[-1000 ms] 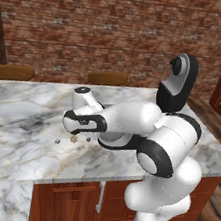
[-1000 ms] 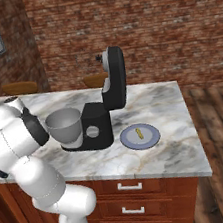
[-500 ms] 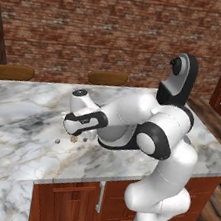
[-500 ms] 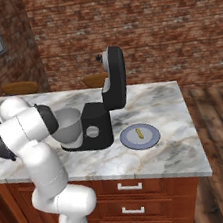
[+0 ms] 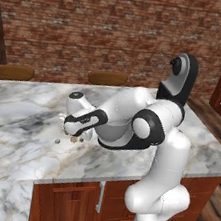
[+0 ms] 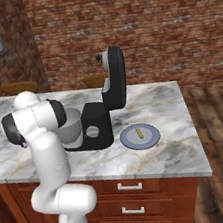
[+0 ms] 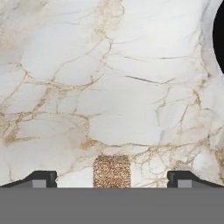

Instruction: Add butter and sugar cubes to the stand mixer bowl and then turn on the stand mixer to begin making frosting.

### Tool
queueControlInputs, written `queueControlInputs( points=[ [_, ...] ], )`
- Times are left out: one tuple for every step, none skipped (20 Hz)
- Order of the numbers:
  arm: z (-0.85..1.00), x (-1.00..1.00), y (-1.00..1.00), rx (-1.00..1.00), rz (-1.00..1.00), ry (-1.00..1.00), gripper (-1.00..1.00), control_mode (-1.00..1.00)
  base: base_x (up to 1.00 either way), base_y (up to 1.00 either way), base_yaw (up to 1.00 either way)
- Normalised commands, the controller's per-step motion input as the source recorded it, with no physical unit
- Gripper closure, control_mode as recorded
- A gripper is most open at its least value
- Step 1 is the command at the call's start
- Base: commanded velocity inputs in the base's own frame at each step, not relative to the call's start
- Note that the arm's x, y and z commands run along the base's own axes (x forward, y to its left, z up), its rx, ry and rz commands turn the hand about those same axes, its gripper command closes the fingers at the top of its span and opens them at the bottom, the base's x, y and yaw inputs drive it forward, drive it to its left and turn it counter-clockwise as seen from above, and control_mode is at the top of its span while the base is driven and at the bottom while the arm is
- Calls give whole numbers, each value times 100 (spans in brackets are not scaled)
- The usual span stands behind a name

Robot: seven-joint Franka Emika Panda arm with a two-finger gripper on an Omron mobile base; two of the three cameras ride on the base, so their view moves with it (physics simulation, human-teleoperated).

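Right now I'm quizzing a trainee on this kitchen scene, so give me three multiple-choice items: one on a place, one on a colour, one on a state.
1. Where does the thin pale-yellow butter stick lie?
A. In the grey metal mixer bowl
B. On the round grey-blue plate
C. On the wooden floor

2. What colour is the small sugar cube on the white marble counter, seen in the hand view?
A. Speckled brown
B. Bright green
C. Blue

3. How do the jaws stand?
A. Shut on the butter stick
B. Open, holding nothing
C. Shut on the bowl's rim

Answers:
1. B, since the right base view shows the stick on the plate beside the mixer.
2. A, since the hand view shows a brown, grainy cube.
3. B, since the two tips stand wide apart, with the cube lying on the counter between them.
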Motion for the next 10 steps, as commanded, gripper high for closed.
queueControlInputs(
  points=[
    [-21,27,9,0,0,0,-100,-100,0,0,0],
    [-21,27,9,0,0,0,-100,-100,0,0,0],
    [-21,24,4,0,0,1,-100,-100,0,0,0],
    [-25,16,0,0,0,1,-100,-100,0,0,0],
    [-25,0,0,0,0,0,-100,-100,0,0,0],
    [-24,0,0,0,0,0,-100,-100,0,0,0],
    [-24,0,0,0,0,0,100,-100,0,0,0],
    [-17,0,0,0,-1,0,100,-100,0,0,0],
    [-15,0,0,0,-3,0,100,-100,0,0,0],
    [-9,-1,0,0,-4,0,100,-100,0,0,0]
  ],
)
